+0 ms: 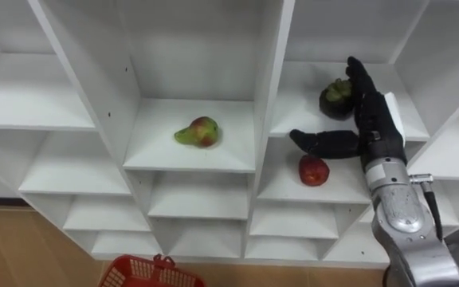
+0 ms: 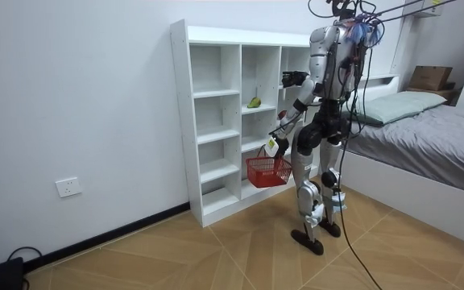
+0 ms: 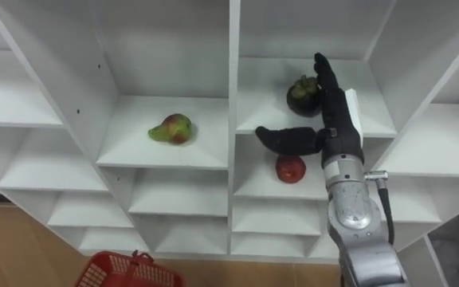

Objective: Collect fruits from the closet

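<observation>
Right hand (image 1: 370, 119) open, fingers straight beside mangosteen (image 1: 335, 99), thumb over apple (image 1: 313, 170). Left hand (image 2: 275, 142) grips basket (image 2: 267, 171) handle. Pear (image 1: 198, 132) lies left of them.

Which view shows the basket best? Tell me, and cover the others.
The room view: the whole basket shows there, hanging at the robot's side. The eye views cut it off at their bottom edge, catching its rim and handle.

The closet (image 1: 190, 147) is smooth, matt white board above a wood-grain floor (image 1: 30, 247), and the basket (image 1: 146, 273) is red plastic mesh. The right hand (image 1: 371, 127) looks matt black, its forearm shell brushed silvery metal. The apple (image 1: 313, 170) has shiny skin; the mangosteen (image 1: 335, 99) looks dull.
</observation>
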